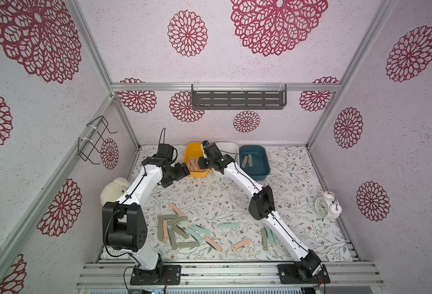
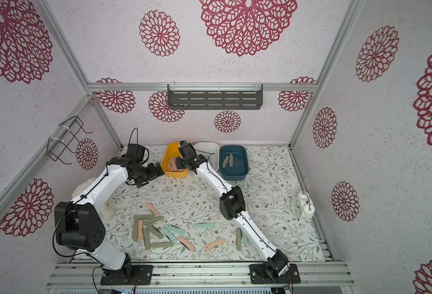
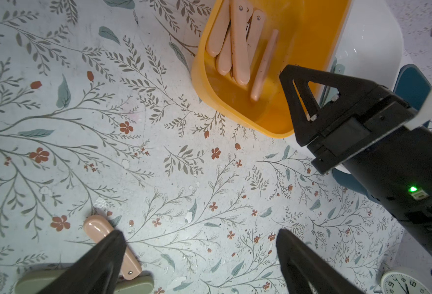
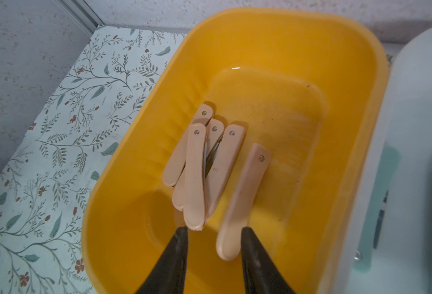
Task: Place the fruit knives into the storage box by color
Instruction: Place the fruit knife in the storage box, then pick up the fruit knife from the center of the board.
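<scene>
The yellow box (image 4: pixel 235 17) holds several peach-pink fruit knives (image 4: pixel 197 173). My right gripper (image 4: pixel 213 230) hangs over its near end, jaws partly open. One pink knife (image 4: pixel 243 193) lies loose on the box floor with its rounded end between the fingertips. In both top views the right gripper (image 1: pixel 202 163) (image 2: pixel 178 163) is above this box. My left gripper (image 3: pixel 199 232) (image 1: pixel 184 169) is open and empty over the table beside the box. Loose pink (image 1: pixel 176 209), olive (image 1: pixel 167 217) and mint (image 1: pixel 229 225) knives lie scattered near the front.
A white box (image 1: pixel 229 146) and a blue box (image 1: pixel 254 175) holding two olive knives (image 1: pixel 246 160) stand to the right of the yellow one. A white alarm clock (image 1: pixel 327 205) is at the right edge, a white plush toy (image 1: pixel 114 189) at the left.
</scene>
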`<state>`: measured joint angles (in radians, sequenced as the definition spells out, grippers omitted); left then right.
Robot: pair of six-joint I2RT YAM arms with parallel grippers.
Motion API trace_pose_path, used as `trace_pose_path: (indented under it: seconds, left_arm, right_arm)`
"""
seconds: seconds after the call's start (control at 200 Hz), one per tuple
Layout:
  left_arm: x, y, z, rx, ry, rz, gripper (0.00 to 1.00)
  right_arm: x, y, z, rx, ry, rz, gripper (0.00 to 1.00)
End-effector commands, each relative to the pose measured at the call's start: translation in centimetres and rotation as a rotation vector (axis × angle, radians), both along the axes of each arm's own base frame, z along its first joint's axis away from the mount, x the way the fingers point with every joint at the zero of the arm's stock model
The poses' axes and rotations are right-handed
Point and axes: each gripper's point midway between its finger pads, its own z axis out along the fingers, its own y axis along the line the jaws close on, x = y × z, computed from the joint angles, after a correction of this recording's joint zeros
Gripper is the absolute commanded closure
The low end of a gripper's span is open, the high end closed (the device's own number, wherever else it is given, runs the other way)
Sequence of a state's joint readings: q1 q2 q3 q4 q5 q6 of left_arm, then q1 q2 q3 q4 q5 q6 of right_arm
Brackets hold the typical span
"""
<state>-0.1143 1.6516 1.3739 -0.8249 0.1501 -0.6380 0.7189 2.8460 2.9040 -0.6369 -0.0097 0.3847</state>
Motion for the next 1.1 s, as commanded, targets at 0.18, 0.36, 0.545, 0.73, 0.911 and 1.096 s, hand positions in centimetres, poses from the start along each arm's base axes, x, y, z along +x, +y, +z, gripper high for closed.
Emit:
trace_pose_path:
  seconds: [0.18,0.36,0.545,0.73,0.911,1.096]
  left_arm:
    - [-2.2,-1.3,1.5,-0.05,-0.028,-0.003,0.03]
    - [-5.7,-2.7,0.4,-0.033,0.019,-0.01,0.03]
    - [-8.1,-4.6,-0.8,-0.043,0.035,-0.024,0.03]
    - [-8.2,-4.6,0.2,-0.025,0.005,-0.025,0.03]
    - [-7.9,-4.6,1.2,-0.023,-0.02,-0.03,0.03]
    - [-7.5,-4.6,2.3,-0.025,-0.056,-0.027,0.03]
  right_arm:
    - [-4.4,-1.0,12.8,0.0,-0.102,0.083,0.54]
    - [-8.9,-3.5,10.1,-0.296,-0.041,0.082,0.54]
    - [-11.6,-3.7,9.4,-0.394,-0.014,0.094,0.54]
    - [-10.9,-3.2,13.5,-0.32,-0.117,0.114,0.47]
    - [-8.9,-5.1,15.7,-0.269,-0.137,0.113,0.4]
    - [-6.8,-7.8,16.9,-0.222,-0.125,0.096,0.36]
